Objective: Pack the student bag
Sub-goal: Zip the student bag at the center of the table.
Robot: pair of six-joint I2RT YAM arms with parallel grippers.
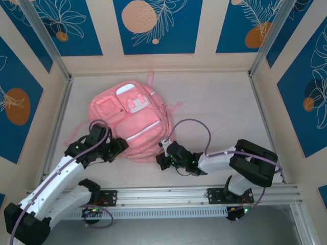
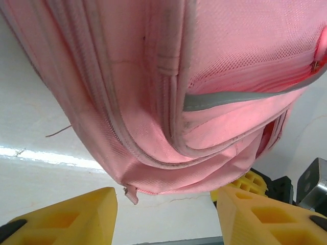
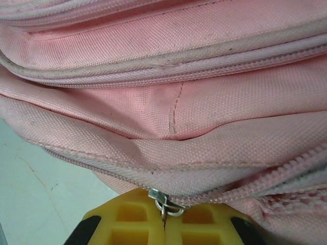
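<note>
The student bag [image 1: 127, 120], a large pink backpack with pale trim, lies flat on the table left of centre. My left gripper [image 1: 118, 147] is at its near left corner. In the left wrist view the left gripper [image 2: 166, 217] is open, yellow fingers [image 2: 76, 217] wide apart, with bare table between them. The student bag's edge [image 2: 168, 102] and a small pink tab [image 2: 132, 194] hang just beyond. My right gripper [image 1: 162, 154] is at the bag's near right edge. In the right wrist view the right gripper [image 3: 164, 224] is shut, pinching the metal zipper pull [image 3: 164, 208] of the student bag [image 3: 173, 102].
A pale table surface [image 1: 219, 107] stretches to the right of the bag. Aluminium frame posts and patterned walls [image 1: 153, 25] enclose the table on three sides. A metal rail [image 1: 204, 194] runs along the near edge by the arm bases.
</note>
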